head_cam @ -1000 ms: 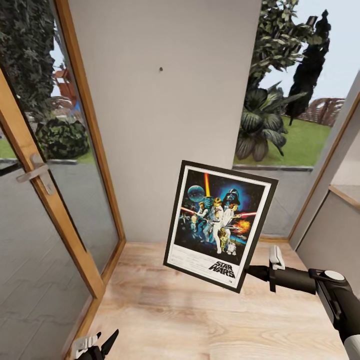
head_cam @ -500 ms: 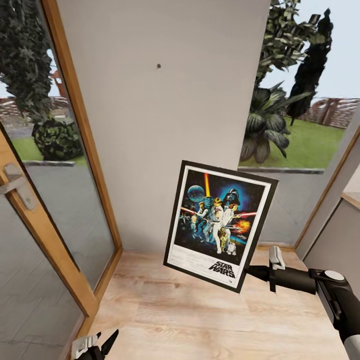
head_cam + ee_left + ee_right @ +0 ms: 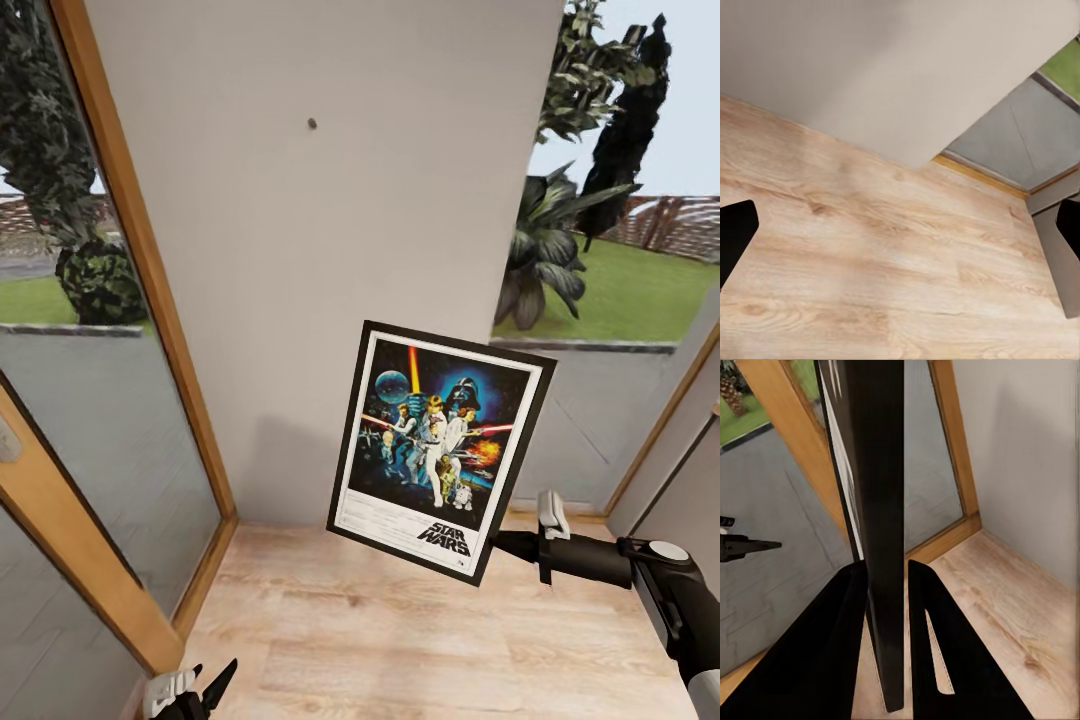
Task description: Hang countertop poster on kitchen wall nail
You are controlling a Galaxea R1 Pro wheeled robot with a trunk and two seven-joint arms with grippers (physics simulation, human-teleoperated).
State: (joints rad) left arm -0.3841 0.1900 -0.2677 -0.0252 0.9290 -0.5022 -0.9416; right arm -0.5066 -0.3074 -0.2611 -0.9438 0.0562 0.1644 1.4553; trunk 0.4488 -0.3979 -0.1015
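wall: plain grey panel (image 3: 330, 260) | floor: light wood planks (image 3: 400, 640) | sides: wood-framed glass (image 3: 120, 380), probably doors

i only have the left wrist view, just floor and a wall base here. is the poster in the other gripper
Observer: Yes, the right gripper is clamped on the black edge of the poster.
Operator: is it straight
Observer: No, in the head view it is upright but tilted, top leaning toward the right.
Operator: any nail around
Observer: One wall nail sits on the grey wall panel, above and left of the poster.
Operator: touching the wall yet
Observer: No, it is still held in front of the wall.
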